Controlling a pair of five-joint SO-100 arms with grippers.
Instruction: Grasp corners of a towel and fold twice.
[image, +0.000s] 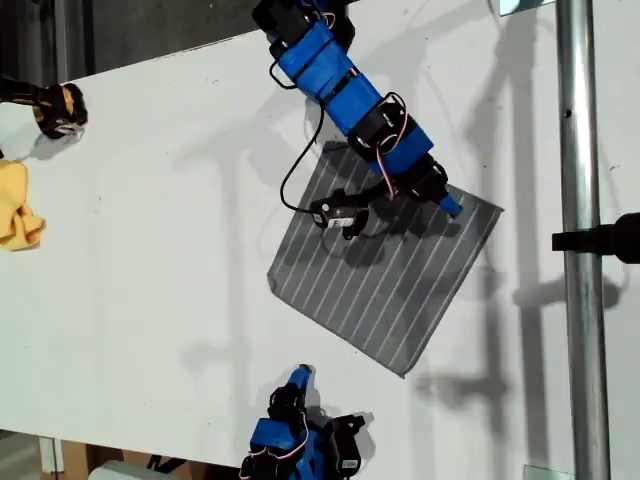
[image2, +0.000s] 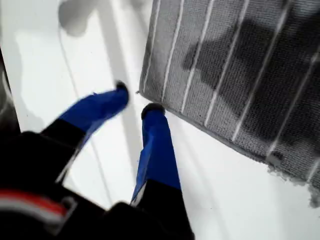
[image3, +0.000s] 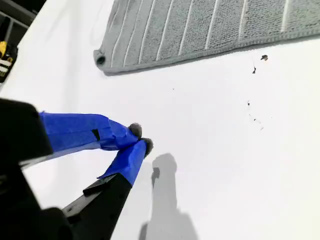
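White tabletop (image: 150, 250), towel (image: 400, 290) spread flat: folding judged not yet begun.

Recorded the towel as a single square, tilted, right of centre in the exterior view, with no fold line seen and all visible corners down on the surface. Found my first gripper (image2: 136, 98) with jaws apart, hanging just off one corner (image2: 144, 92), nothing between the tips. Found my second gripper (image3: 140, 137) with tips pressed together and empty, near the exterior view's lower edge, well apart from the nearest corner (image3: 100, 57). Judged neither corner taken; both grasps and both folds left to do. Noted a small yellow cloth (image: 18, 205) at the exterior view's left edge, untouched.
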